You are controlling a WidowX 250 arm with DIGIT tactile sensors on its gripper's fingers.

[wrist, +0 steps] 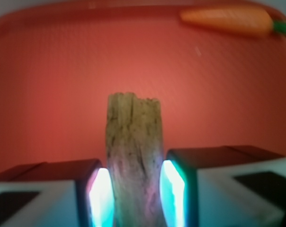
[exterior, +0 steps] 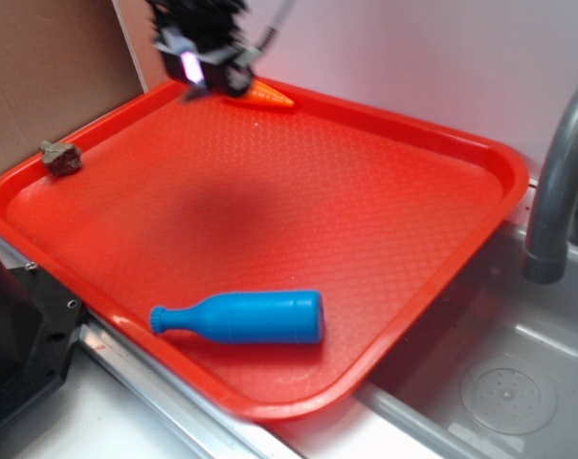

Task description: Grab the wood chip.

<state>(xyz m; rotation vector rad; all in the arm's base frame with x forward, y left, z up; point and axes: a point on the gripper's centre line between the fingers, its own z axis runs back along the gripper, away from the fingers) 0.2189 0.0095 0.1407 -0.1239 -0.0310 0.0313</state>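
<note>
The red tray (exterior: pixel 433 287) filled nearly everything under me, a grey sink (exterior: pixel 519 382) and faucet (exterior: pixel 557 191) off its right side. And there it was, the chip (wrist: pixel 133 156), right between my fingers! My gripper (wrist: pixel 136 189) was narrowed onto it, lit pads pressed to both of its sides, with its long axis running straight out away from my wrist and the ragged end pointing at the tray's far rim. In the outside view I hung high above the tray's back corner, the chip itself hidden by my own body there. So nothing lay off to either side to chase; I judged the grab was made, and what counted was keeping the squeeze across its narrow width. Around me: a blue bottle (exterior: pixel 241 318) lying on its side near the front edge, well apart; a carrot (exterior: pixel 268 95) by the back rim, near but clear of me; a small rock (exterior: pixel 61 158) on the left rim. Nothing stood in my way.
</note>
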